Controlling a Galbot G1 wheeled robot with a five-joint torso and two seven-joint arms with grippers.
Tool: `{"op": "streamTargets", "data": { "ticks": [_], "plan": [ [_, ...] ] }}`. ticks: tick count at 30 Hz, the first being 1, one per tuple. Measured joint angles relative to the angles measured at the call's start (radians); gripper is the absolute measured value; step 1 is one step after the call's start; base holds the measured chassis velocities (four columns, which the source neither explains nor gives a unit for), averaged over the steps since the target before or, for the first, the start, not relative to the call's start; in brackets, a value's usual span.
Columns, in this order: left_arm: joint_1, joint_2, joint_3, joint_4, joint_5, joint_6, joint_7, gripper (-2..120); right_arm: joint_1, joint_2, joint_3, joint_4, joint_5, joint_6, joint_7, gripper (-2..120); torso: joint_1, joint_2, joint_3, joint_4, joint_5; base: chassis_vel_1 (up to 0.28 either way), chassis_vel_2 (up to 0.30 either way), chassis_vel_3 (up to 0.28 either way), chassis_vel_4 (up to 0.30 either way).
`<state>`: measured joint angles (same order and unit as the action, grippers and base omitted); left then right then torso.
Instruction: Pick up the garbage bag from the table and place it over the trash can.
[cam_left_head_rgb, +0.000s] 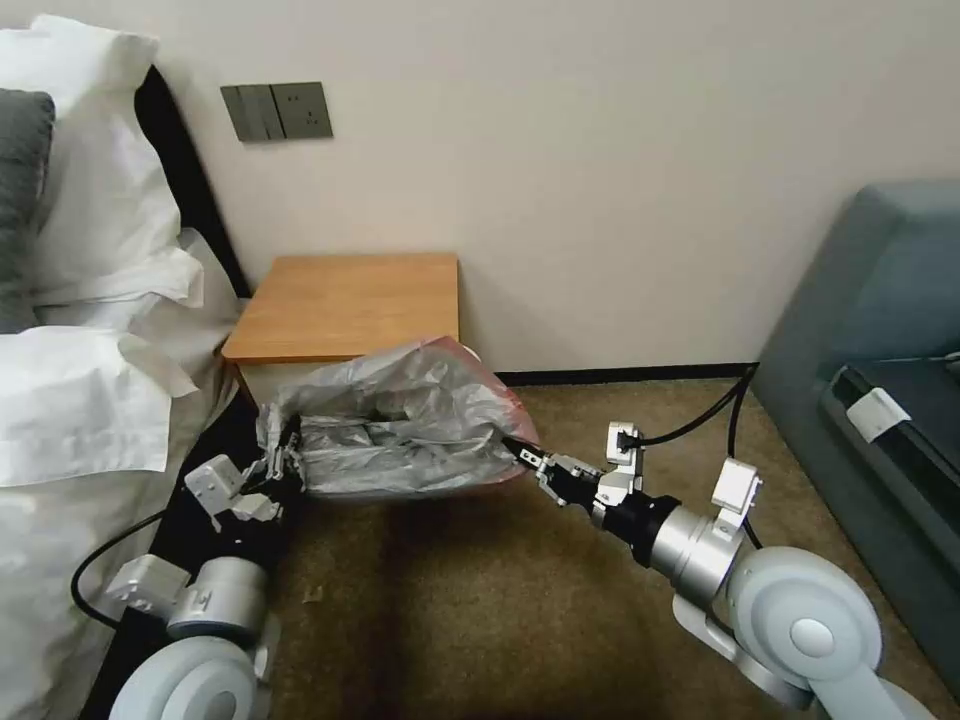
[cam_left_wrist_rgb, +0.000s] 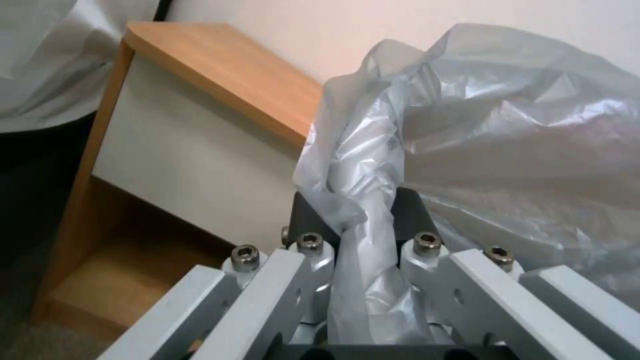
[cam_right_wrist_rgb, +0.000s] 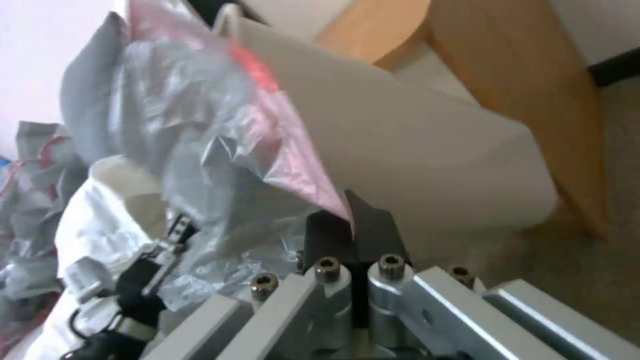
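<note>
The grey crinkly garbage bag with a pinkish-red rim hangs stretched between my two grippers, in front of the wooden table. My left gripper is shut on a bunched fold of the bag, which runs between its fingers. My right gripper is shut on the pink corner of the rim. The cream trash can stands just beyond that corner, below the bag's spread mouth; the head view hides it under the bag.
The bed with white sheets is close on the left, and a blue-grey sofa is on the right. Brown carpet lies between my arms. The table's white drawer front and lower shelf are beside my left gripper.
</note>
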<state>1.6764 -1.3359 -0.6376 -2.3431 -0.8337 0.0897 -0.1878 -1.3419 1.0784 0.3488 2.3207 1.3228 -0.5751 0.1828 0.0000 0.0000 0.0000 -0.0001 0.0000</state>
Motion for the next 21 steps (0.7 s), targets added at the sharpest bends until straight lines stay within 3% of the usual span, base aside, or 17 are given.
{"op": "streamTargets", "data": {
  "ticks": [12,20,21],
  "plan": [
    [0.023,-0.001,0.0,-0.017,0.001,0.014,0.06,8,0.066,-0.006,-0.029,-0.107,-0.045,0.01,-0.035,0,0.0,0.0,0.0,0.0001,0.0001,0.0,0.0,0.0,0.0],
    [0.022,0.001,-0.001,-0.019,0.0,0.016,0.065,8,0.059,-0.019,-0.032,-0.136,-0.111,0.0,-0.069,0,0.0,0.0,0.0,0.0001,0.0,0.0,0.0,0.0,0.0],
    [0.019,0.001,-0.002,-0.015,0.0,0.016,0.065,8,0.045,-0.022,-0.028,-0.126,-0.136,0.0,-0.075,7,0.0,0.0,0.0,0.0001,0.0002,0.0,0.0,0.0,0.0]
  ]
}}
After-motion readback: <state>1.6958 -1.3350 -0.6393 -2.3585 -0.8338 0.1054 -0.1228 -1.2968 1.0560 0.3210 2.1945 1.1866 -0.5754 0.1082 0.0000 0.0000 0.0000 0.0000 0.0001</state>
